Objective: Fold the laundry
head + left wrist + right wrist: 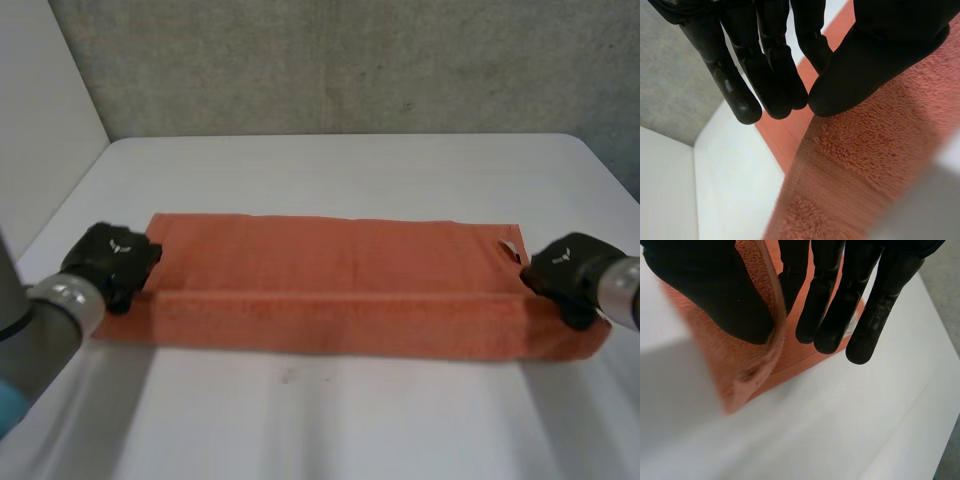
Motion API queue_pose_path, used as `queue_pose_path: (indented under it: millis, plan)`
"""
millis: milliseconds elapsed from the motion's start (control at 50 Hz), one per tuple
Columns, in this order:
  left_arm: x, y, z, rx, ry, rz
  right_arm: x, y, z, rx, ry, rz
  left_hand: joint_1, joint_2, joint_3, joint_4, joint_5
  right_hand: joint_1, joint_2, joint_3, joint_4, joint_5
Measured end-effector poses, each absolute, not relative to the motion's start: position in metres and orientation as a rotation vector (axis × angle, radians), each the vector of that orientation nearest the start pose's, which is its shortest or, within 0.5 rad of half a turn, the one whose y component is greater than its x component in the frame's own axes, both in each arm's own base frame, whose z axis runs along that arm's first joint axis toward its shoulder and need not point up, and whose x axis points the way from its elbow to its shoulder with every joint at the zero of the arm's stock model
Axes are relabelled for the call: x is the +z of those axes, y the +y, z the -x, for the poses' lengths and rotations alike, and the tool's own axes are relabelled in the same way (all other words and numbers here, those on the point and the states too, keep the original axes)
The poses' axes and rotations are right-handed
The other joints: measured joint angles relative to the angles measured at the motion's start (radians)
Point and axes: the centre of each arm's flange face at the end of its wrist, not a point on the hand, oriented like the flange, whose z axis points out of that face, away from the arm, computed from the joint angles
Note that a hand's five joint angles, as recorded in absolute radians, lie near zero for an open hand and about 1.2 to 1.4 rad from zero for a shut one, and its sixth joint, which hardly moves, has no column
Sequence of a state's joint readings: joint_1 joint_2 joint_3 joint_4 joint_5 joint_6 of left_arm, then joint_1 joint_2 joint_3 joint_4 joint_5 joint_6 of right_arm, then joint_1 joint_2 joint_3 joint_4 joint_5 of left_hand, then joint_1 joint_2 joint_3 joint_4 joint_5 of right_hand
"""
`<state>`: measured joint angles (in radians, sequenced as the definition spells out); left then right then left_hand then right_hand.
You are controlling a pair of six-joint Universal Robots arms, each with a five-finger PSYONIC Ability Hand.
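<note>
An orange towel (340, 270) lies lengthwise across the white table, its near long edge folded up into a raised band. My left hand (110, 260) is at the towel's left end and my right hand (565, 272) at its right end, both on that near band. In the left wrist view the thumb of my left hand (875, 55) presses on the towel (855, 165), with straight fingers (775, 75) on the other side of the fold. In the right wrist view the towel's edge (740, 365) stands pinched between the thumb of my right hand (715, 285) and its fingers (825, 305).
The white table (330, 170) reaches back to a grey wall (350, 60). A white panel (40, 110) stands along the left side. The table's right edge (600, 170) runs close to my right hand.
</note>
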<state>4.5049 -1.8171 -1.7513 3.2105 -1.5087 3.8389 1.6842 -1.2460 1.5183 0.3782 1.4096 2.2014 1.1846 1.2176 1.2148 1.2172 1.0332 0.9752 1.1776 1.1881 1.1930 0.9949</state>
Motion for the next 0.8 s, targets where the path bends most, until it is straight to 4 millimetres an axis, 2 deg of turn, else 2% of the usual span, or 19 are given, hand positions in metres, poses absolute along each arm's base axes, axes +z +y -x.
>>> queue_pose_path:
  millis: [160,180,340,560,680,800]
  plan:
    - [0.168,-0.329,0.221,-1.792,2.018,-1.083,0.179,-0.324,-0.203,-1.574,2.539,1.473,0.01,0.0,0.0,0.0,0.003,0.0,0.0,0.0,0.0,0.0]
    - [0.164,-0.34,0.229,-1.83,1.986,-1.083,0.174,-0.334,-0.209,-1.613,2.539,1.441,0.01,0.0,0.0,0.0,0.003,0.0,0.0,0.0,0.0,0.0]
    - [0.145,-0.384,0.254,-1.968,1.859,-1.063,0.16,-0.378,-0.224,-1.915,2.512,1.321,0.01,0.0,0.0,0.0,0.003,0.0,0.0,0.0,0.0,0.0]
    - [0.123,-0.423,0.266,-2.032,1.788,-1.028,0.151,-0.417,-0.239,-2.263,2.344,1.234,0.01,0.0,0.0,0.0,0.003,0.0,0.0,0.0,0.0,0.0]
    - [0.115,-0.437,0.269,-2.061,1.754,-1.012,0.139,-0.431,-0.243,-2.324,2.312,1.218,0.01,0.0,0.0,0.0,0.003,0.0,0.0,0.0,0.0,0.0]
    - [0.112,-0.444,0.273,-2.095,1.715,-0.995,0.131,-0.436,-0.246,-2.335,2.319,1.21,0.01,-0.008,-0.005,-0.006,0.002,-0.021,-0.023,-0.025,-0.026,-0.02]
